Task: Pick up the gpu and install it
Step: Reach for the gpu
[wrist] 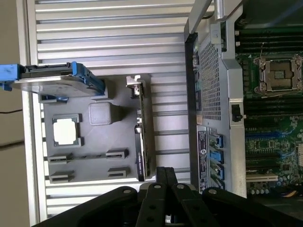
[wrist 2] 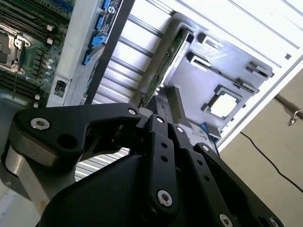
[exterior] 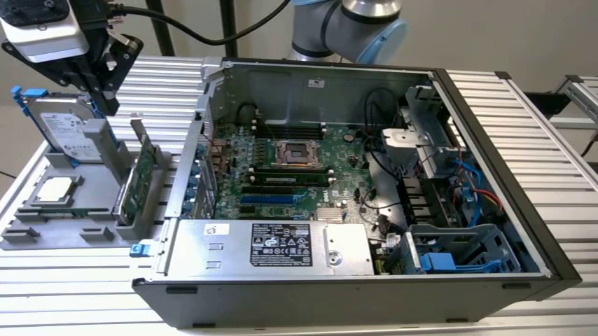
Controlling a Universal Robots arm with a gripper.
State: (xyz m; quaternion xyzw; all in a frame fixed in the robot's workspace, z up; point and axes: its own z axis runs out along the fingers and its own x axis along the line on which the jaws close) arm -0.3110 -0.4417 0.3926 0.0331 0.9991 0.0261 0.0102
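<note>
Ribbed metal table (exterior: 523,140) carries one open computer case (exterior: 327,294) and one grey tray (exterior: 56,234). Tray contents: one gpu (exterior: 140,182), one hard drive (exterior: 66,133), one CPU chip (exterior: 54,189). The gpu stands on its long edge in a tray slot beside the case, long axis parallel to the case's near wall, bracket at the hard drive's end. One gripper (exterior: 105,98) hangs above the tray, clear of the gpu, fingers (wrist: 161,177) closed together, empty

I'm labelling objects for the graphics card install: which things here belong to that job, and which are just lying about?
Job: graphics card, upright in the grey holder; open computer case; gripper.
Lying about: hard drive; processor chip.
</note>
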